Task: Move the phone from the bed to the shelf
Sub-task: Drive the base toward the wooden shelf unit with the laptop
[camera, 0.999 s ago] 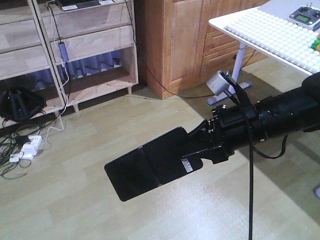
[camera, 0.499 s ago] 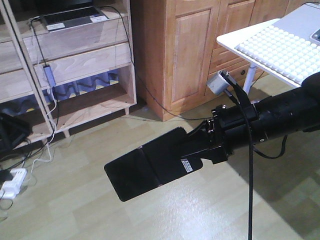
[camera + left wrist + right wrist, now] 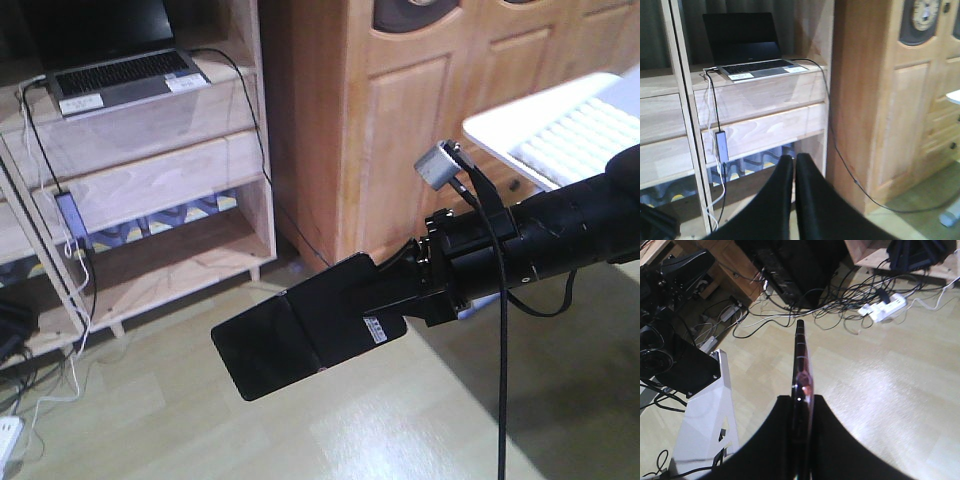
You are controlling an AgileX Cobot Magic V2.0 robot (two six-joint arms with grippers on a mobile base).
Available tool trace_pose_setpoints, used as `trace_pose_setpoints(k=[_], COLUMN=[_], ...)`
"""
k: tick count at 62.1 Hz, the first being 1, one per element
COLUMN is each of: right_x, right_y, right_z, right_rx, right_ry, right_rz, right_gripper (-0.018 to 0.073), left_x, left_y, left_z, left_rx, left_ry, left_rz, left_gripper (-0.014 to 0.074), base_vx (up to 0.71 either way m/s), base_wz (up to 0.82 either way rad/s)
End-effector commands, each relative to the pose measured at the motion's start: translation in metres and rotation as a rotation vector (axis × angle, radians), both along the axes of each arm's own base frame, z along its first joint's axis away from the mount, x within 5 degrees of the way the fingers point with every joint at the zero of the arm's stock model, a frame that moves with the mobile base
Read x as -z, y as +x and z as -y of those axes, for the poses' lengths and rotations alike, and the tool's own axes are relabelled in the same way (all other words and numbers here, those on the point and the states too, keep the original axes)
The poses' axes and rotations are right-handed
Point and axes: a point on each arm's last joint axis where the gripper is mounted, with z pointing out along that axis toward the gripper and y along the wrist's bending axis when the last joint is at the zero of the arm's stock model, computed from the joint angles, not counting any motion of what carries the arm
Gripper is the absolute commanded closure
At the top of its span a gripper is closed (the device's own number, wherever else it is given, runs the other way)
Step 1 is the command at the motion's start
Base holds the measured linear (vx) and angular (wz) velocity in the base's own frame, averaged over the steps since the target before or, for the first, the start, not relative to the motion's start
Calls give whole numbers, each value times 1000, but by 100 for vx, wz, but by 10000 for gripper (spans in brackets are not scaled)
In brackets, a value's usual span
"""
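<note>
Phone [image 3: 290, 340]: black slab held on edge in mid-air over the floor, frame centre, touching no surface; white sticker near the gripped end; seen edge-on in the right wrist view.
Right pincer [image 3: 385, 295]: clamped on the phone's right end.
Left pincer [image 3: 794, 165]: fingers together, nothing between them; bottom centre of the left wrist view, facing the shelf.
Shelf [image 3: 160, 180]: pale wood, upper left; open compartment under two thick boards.
Laptop [image 3: 118, 75]: open, taking up most of the shelf's top board.
Cables [image 3: 72, 240]: hanging down the shelf front.
Cabinet [image 3: 400, 130]: orange-brown panelled doors, just right of the shelf.
Desk [image 3: 482, 127]: white, upper right, carrying a studded mat.
Floor [image 3: 180, 430]: pale planks between phone and shelf.
Power strip [image 3: 885, 307]: white, among tangled wires.
</note>
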Motion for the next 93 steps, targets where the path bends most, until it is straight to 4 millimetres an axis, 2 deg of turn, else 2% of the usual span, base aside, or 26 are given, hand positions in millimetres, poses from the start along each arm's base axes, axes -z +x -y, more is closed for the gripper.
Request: trace_pose_setpoints(k=[1, 55, 93], right_x=[-26, -26, -26], right_y=[-10, -10, -10], right_z=[-3, -3, -3], right_rx=[-52, -52, -49], right_ry=[116, 116, 115], right_rz=[8, 8, 10], right_gripper=[561, 561, 561], left_x=[-15, -15, -15], left_y=[-1, -1, -1], left_z=[0, 0, 0], left_rx=[2, 2, 2], left_ry=[-11, -11, -11], left_rz=[108, 108, 108], left_gripper=[595, 595, 595], base_vx=[52, 50, 33], base_wz=[16, 30, 26])
